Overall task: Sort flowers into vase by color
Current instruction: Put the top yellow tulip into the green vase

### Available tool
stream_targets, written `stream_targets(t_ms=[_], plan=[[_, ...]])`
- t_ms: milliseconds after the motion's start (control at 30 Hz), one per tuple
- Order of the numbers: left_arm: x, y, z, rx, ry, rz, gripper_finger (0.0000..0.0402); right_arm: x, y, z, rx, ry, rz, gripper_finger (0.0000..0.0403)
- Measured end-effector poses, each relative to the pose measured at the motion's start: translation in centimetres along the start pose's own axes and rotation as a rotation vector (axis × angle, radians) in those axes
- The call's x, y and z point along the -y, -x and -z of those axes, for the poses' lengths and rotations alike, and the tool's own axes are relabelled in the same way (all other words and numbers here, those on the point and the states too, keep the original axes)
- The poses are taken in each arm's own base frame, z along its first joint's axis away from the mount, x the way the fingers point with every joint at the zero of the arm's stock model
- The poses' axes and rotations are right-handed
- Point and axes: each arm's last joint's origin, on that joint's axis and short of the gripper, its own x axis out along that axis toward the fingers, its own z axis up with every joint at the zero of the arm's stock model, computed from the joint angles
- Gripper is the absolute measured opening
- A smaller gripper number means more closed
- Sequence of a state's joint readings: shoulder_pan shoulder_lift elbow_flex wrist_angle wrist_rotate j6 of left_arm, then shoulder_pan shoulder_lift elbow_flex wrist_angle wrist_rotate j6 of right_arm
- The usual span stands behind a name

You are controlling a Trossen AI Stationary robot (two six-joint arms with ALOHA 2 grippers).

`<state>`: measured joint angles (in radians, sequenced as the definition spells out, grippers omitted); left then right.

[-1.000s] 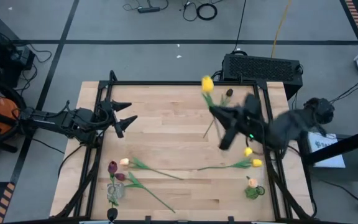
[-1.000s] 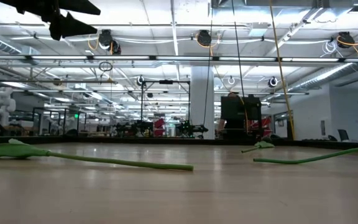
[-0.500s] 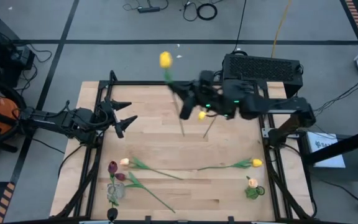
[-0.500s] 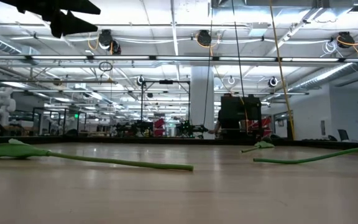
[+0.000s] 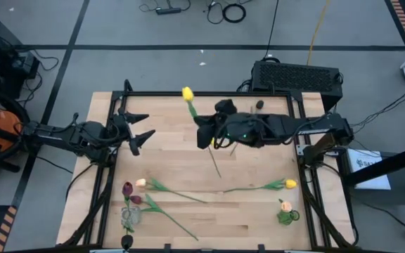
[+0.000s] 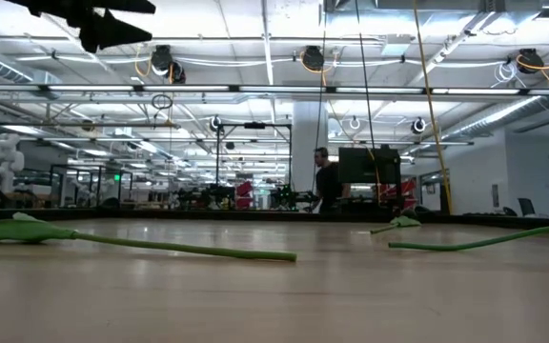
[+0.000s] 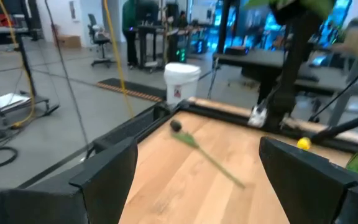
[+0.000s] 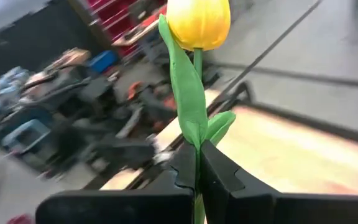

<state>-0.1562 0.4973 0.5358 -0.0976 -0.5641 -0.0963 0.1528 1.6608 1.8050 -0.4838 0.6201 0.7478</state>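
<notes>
From above, the right hand (image 5: 204, 133) is over the far middle of the wooden counter (image 5: 188, 158), clenched on the stem of a yellow tulip (image 5: 188, 93) whose head points away from the glass vase (image 5: 128, 218). That vase stands at the counter's near left corner, with a dark red tulip (image 5: 127, 188) and a peach tulip (image 5: 140, 183) lying just beside it. Another yellow tulip (image 5: 290, 184) lies far to the right of the vase. A second vase (image 5: 285, 213) stands at the near right corner, with a pale flower head in it. The left hand (image 5: 138, 131) waits wide open and empty, farther back from the glass vase.

From counter level, only green stems (image 6: 189, 250) show lying flat — no vase can be seen.

The left wrist view shows its open fingers (image 7: 107, 171) and one dark-headed flower (image 7: 176, 126) on the wood, far from the vase.

The right wrist view shows the fingers (image 8: 219, 171) squeezed on the stem, just under the leaves.

To do this step well, I think the hand should keep its squeeze tight, swing slowly, and lower the stem end first into the vase meant for yellow. Which vase that is — I cannot tell.
</notes>
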Motion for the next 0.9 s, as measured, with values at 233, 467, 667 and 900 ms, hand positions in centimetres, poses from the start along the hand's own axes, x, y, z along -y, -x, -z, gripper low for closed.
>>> stream_targets(t_ms=[233, 467, 667, 900], plan=[[0.6, -0.1, -1.4, 0.117, 0.109, 0.157, 0.0341, -1.6, 2.2, 1.1, 0.191, 0.121, 0.160, 0.0000], [2.4, -1.4, -2.8, 0.236, 0.166, 0.417, 0.0341, -4.0, 1.8, 1.6, 0.297, 0.157, 0.077, 0.0000], [4.1, -3.2, -5.5, 0.220, 0.202, 0.520, 0.0340, -5.9, 0.0, 2.3, 0.380, 0.265, -0.082, 0.0000], [5.7, -4.9, -7.3, 0.197, 0.185, 0.614, 0.0340, -6.9, -1.0, 3.1, 0.448, 0.340, -0.196, 0.0000]])
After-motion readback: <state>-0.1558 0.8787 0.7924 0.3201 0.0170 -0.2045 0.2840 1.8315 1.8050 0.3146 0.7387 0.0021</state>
